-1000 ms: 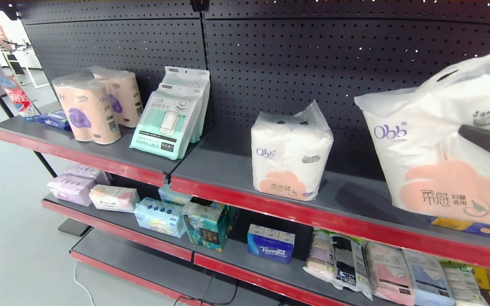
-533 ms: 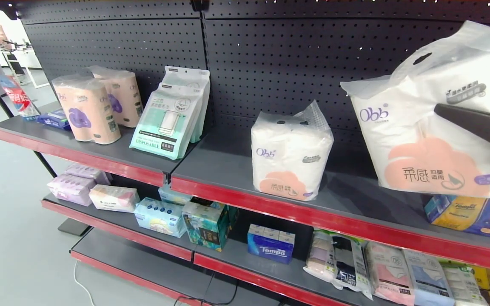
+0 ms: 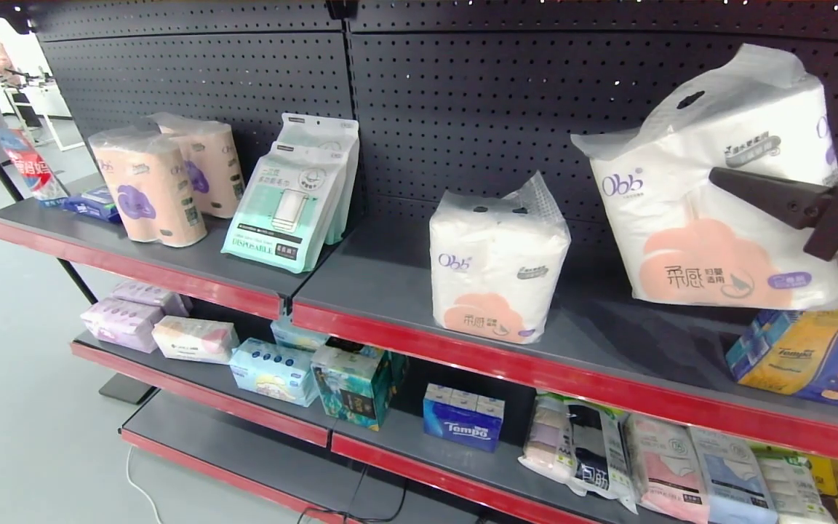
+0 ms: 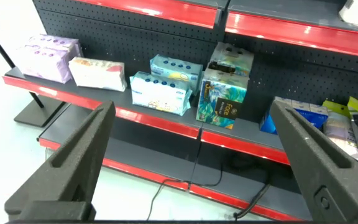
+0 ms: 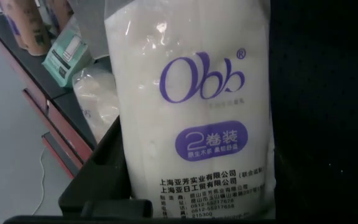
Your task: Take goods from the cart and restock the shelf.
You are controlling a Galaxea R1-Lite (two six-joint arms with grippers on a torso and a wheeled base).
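white tissue pack (image 3: 710, 218) in right end effector (image 3: 737, 185), behind red shelf edge (image 3: 535, 375)

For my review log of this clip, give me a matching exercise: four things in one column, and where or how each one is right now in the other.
Things:
1. white pack at the right
2. white pack in the middle
3. left gripper
4. small blue pack

States:
A. standing free on the top shelf
B. on the lower shelf
C. open, holding nothing
D. clamped in the right gripper

Pairs: 1-D, 2-A, 3-C, 4-B.
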